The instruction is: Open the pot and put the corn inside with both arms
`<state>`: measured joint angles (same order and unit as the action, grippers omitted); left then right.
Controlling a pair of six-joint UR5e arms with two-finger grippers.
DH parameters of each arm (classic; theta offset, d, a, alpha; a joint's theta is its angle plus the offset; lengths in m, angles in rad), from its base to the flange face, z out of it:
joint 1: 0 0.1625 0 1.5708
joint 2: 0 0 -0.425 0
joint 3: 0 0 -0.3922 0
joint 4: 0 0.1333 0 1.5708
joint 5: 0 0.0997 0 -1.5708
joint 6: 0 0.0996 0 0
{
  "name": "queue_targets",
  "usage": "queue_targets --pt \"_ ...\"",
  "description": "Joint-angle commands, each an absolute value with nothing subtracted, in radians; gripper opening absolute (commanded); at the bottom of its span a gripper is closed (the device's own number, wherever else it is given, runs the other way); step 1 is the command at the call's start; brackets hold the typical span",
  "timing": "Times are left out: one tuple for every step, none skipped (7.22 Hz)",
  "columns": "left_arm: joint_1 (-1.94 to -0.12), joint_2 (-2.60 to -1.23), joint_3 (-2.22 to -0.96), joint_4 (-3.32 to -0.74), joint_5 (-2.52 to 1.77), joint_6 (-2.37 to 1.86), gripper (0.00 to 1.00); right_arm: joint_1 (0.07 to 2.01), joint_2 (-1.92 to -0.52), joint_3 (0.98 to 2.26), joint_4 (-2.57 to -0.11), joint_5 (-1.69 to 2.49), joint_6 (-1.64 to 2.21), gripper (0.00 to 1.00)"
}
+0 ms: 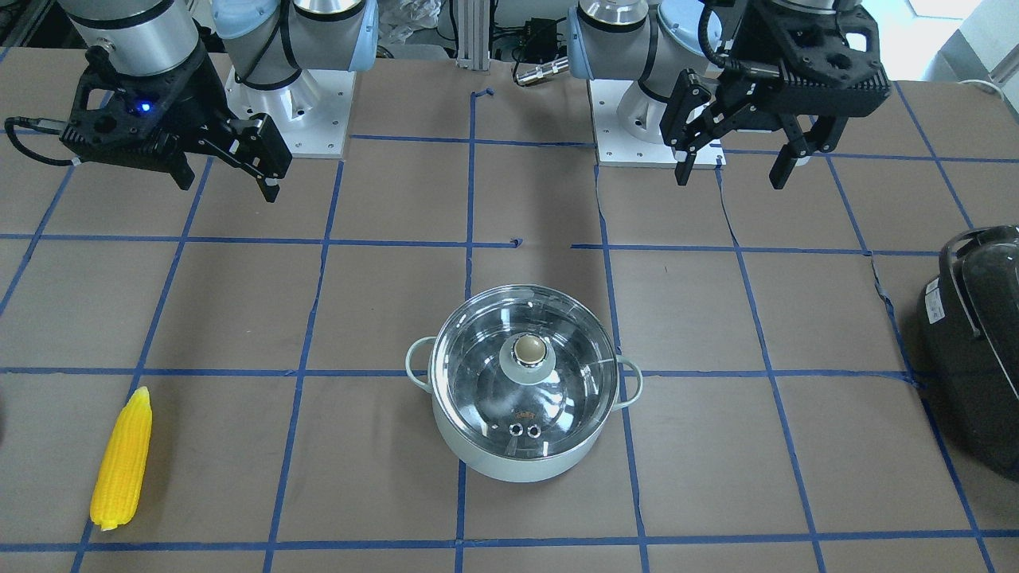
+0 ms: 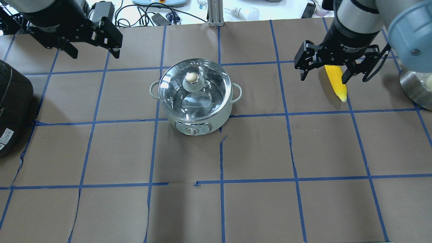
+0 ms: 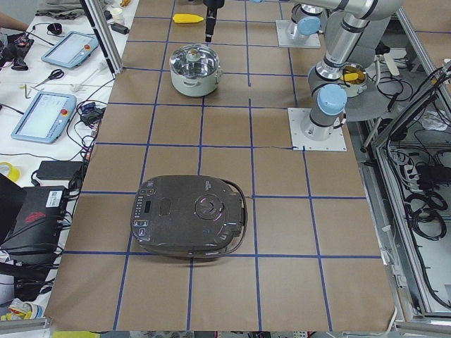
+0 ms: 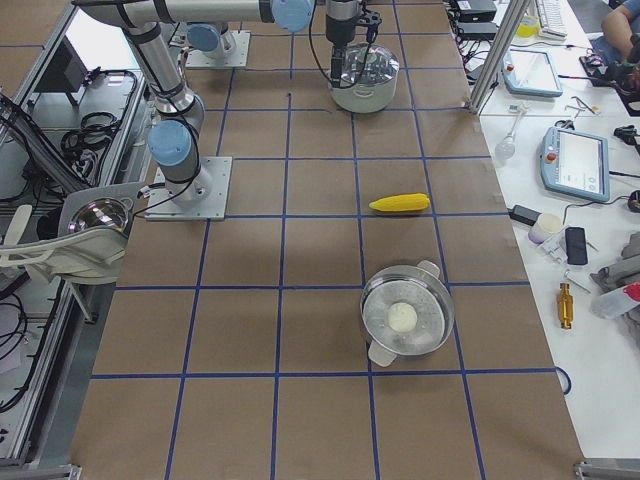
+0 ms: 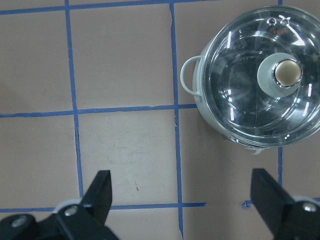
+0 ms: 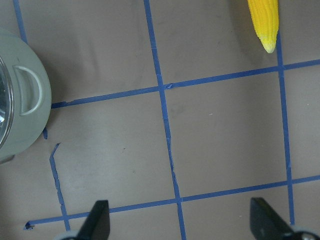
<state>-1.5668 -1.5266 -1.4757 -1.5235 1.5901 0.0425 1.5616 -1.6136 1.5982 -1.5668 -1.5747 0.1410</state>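
Observation:
The pale mint-green pot (image 1: 525,446) stands mid-table, also in the overhead view (image 2: 199,121). Its glass lid is on, with the beige knob (image 1: 529,348) on top. The yellow corn (image 1: 122,460) lies flat on the table on my right side; it also shows in the overhead view (image 2: 337,84) and the right wrist view (image 6: 264,20). My right gripper (image 2: 324,79) hangs open and empty high above the table. My left gripper (image 2: 93,54) is open and empty, raised beside the pot. In the left wrist view the pot (image 5: 197,85) lies ahead of the open fingers (image 5: 100,195).
A large black appliance (image 1: 975,350) sits at the table edge on my left side. A second steel pot with a lid (image 4: 406,318) stands further to my right, beyond the corn. Blue tape lines grid the brown table.

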Motion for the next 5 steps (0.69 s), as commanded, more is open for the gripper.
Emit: queue_targets --pt "-1.568 -1.526 -1.482 -1.517 1.583 0.038 1.00 1.562 -1.614 1.598 -1.566 -1.575 0.137 1.00" --pt "-1.568 -1.528 -1.482 -1.517 1.580 0.034 1.00 1.562 -1.614 1.598 -1.566 -1.575 0.135 1.00" --pt "-1.568 -1.526 -1.488 -1.520 1.578 0.034 1.00 1.562 -1.614 1.598 -1.566 -1.575 0.135 1.00" --pt "-1.568 -1.526 -1.489 -1.520 1.578 0.032 1.00 1.562 -1.614 1.598 -1.566 -1.575 0.135 1.00" --pt "-1.568 -1.526 -1.489 -1.520 1.578 0.032 1.00 1.562 -1.614 1.598 -1.566 -1.577 0.133 1.00"
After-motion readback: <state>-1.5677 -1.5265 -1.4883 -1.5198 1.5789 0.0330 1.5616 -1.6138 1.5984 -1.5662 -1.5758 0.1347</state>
